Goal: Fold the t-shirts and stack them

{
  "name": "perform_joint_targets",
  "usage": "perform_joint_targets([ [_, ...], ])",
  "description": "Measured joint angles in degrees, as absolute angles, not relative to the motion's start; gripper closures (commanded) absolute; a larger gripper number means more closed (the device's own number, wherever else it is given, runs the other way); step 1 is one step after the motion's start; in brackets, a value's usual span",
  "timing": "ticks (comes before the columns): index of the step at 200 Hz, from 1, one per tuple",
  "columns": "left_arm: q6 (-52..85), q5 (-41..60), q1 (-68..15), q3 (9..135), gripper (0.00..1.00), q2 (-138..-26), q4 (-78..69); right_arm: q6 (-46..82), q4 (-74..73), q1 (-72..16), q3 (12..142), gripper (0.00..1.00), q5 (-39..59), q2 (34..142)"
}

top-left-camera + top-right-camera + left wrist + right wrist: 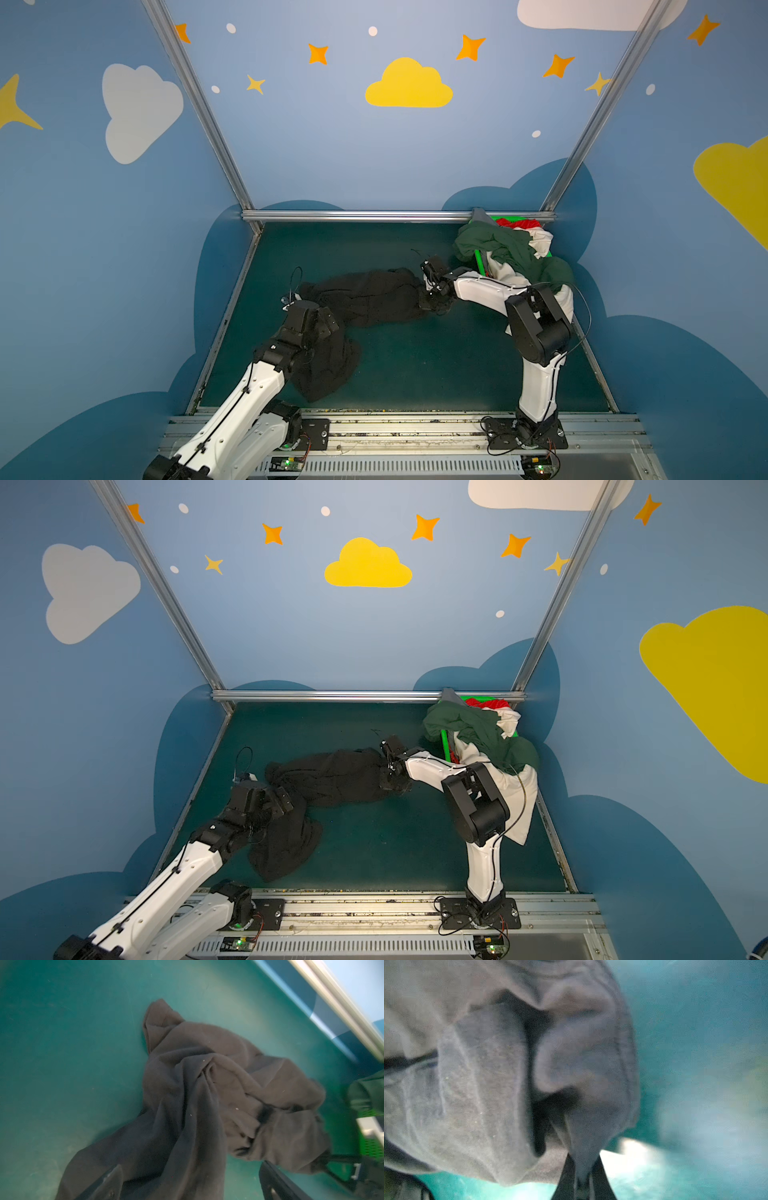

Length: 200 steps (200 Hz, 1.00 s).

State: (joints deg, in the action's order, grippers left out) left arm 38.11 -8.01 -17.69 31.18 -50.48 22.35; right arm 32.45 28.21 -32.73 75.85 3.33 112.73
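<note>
The black t-shirt lies crumpled in a long, bent heap on the green worktop. Part of it stretches across the middle and a tail trails toward the front edge on the left.

The right gripper is pinched tight on a fold at the shirt's right end (the right wrist view shows cloth squeezed between its 2 fingers). The left gripper is spread wide over the shirt's left part and has hold of nothing.

In the far right corner a bright green basket holds the other shirts in a loose pile. The dark green t-shirt drapes over its rim, with the white t-shirt beside it and the red t-shirt at the back. More white cloth hangs down the basket's near side, partly hidden behind the right arm.
</note>
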Motion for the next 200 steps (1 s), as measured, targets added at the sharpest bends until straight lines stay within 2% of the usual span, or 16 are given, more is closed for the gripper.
perform_joint_targets([
  [54,35.7,-4.8,-17.7,38.9,0.00,-59.9,19.9,35.4,28.6,-21.8,72.8,1.00,-3.0,104.6],
  [81,34.7,-2.7,-18.2,41.3,0.00,-60.6,20.3,35.8,28.9,-18.8,72.5,1.00,-4.8,102.4],
  [113,35.3,-1.5,-21.3,38.0,0.00,-55.2,23.4,35.0,30.0,-18.6,72.5,0.37,-4.6,102.3],
  [123,36.1,-1.4,-22.8,35.9,0.00,-53.0,24.8,34.6,30.1,-18.6,72.2,0.26,-4.2,102.0],
  [139,37.8,-1.3,-25.1,31.9,0.00,-50.1,27.5,33.7,30.5,-18.9,71.0,0.21,-3.9,100.4],
  [173,42.2,-1.5,-26.6,24.3,0.00,-46.7,33.5,32.5,32.2,-21.7,68.9,0.21,-4.3,94.3],
  [200,45.5,-1.5,-27.2,19.7,0.00,-44.2,34.9,32.5,31.9,-28.1,68.7,0.21,-2.2,92.7],
])
